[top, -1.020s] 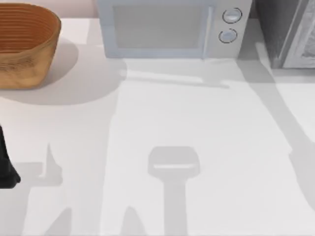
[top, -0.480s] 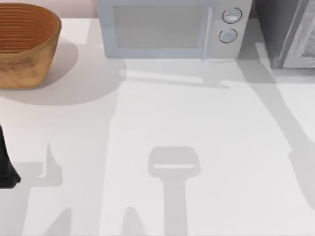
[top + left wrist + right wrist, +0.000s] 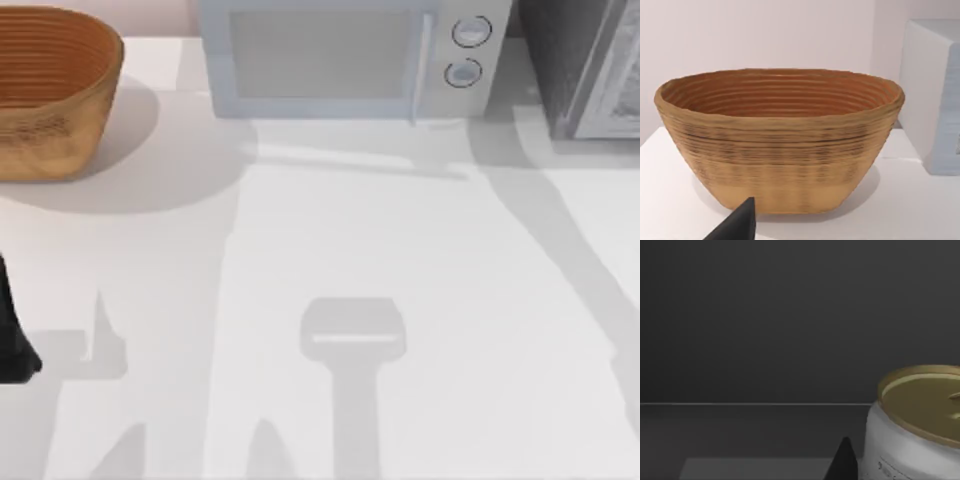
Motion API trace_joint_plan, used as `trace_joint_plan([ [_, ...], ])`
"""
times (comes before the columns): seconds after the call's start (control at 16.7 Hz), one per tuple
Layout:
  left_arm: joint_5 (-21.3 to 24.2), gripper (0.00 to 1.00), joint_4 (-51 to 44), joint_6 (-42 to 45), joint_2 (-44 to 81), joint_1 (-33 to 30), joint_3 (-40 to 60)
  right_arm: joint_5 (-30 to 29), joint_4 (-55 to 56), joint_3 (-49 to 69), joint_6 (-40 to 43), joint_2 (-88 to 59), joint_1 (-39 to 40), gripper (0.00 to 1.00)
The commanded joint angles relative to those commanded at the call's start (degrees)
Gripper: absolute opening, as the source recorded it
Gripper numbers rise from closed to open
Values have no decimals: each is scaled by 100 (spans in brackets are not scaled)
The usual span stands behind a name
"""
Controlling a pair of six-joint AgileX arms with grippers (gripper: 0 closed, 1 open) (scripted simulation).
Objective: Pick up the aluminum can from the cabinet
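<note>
The right gripper's dark fingertip [image 3: 844,460] sits just beside a silver aluminum can with a gold top [image 3: 912,425] inside the dark grey cabinet [image 3: 765,340]. I cannot tell how its jaws stand; the left arm [image 3: 12,335] waits at the table's left edge.

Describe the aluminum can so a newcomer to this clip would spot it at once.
Start at the dark grey cabinet at the table's far right corner, beside the white microwave. In the right wrist view, the white-bodied aluminum can with a dull gold lid stands upright inside its dark interior. It is the one pale, round object against those grey walls.
</note>
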State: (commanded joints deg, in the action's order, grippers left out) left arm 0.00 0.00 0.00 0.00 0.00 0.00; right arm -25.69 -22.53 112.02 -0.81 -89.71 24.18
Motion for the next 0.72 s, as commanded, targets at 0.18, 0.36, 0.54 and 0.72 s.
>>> trace_joint_plan([
  [0.18,0,100,0,0,0,0,0,-480,-637,-120,-1,915,504,0],
  [0.36,0,100,0,0,0,0,0,-921,-1113,-251,0,1419,955,0],
  [0.54,0,100,0,0,0,0,0,-972,-1165,-273,0,1470,1003,0],
  [0.72,0,100,0,0,0,0,0,-939,-1129,-301,-7,1504,959,0],
])
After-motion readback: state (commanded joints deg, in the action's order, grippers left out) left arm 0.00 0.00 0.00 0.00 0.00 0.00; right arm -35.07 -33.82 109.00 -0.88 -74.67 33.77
